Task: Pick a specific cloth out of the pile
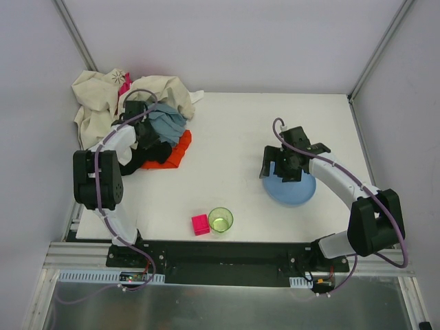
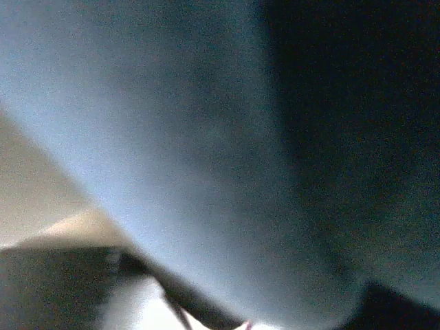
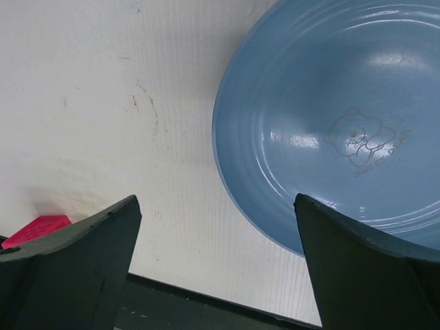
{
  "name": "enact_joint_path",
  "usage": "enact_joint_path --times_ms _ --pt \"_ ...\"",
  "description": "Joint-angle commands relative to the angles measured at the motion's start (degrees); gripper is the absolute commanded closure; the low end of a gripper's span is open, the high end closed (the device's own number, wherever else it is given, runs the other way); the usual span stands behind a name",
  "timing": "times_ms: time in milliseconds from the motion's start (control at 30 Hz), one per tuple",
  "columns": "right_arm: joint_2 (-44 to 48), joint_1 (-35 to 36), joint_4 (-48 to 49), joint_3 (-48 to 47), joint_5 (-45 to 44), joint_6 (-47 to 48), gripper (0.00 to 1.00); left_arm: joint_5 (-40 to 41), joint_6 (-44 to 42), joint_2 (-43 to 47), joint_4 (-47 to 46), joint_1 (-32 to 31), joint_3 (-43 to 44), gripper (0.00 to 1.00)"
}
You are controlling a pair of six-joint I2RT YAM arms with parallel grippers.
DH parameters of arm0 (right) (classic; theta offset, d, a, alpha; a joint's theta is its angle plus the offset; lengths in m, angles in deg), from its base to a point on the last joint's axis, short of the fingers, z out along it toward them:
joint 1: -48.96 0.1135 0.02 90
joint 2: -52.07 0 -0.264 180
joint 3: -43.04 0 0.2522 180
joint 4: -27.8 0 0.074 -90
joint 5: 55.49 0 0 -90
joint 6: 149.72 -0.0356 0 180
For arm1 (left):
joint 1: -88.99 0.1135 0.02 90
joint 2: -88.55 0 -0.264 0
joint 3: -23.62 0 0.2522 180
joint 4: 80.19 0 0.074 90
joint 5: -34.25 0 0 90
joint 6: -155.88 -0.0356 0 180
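The pile (image 1: pixel 110 96) of beige, grey-blue, black, white and magenta-pink fabrics lies at the table's far left corner. The orange-red cloth (image 1: pixel 177 152) shows as a strip at the pile's near right edge, mostly under black and grey-blue pieces; no drawstring shows. My left gripper (image 1: pixel 141 122) is pressed down into the pile on the grey-blue cloth (image 1: pixel 168 124). Blurred grey-blue fabric (image 2: pixel 206 151) fills the left wrist view and its fingers cannot be made out. My right gripper (image 1: pixel 284 172) (image 3: pixel 216 261) is open and empty, just above the left rim of the blue plate (image 3: pixel 344 124).
The blue plate (image 1: pixel 292 189) lies at the right. A green cup (image 1: pixel 221 220) and a small pink block (image 1: pixel 200 224) stand near the front edge; the block also shows in the right wrist view (image 3: pixel 34 229). Walls close in the far left corner behind the pile.
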Motion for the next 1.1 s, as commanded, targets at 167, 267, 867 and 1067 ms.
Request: enact_joint_path --times_ms 167,267,867,1067 --pt "0.17 0.39 -1.61 -2.95 -0.94 1.01 0.04 -0.08 -2.44 4.49 -1.94 -0.12 3.69 1.00" --pt "0.08 0.39 -1.52 -3.13 -0.85 1.10 0.04 -0.96 -3.32 8.01 -1.94 -0.12 4.74 1.00" --pt "1.49 0.48 -1.96 -3.65 -0.23 1.80 0.04 10.63 -10.71 4.95 9.74 2.16 33.20 1.00" --pt "2.19 0.57 -1.70 -3.48 -0.06 2.07 0.04 12.57 -10.97 -0.94 13.35 7.43 40.59 1.00"
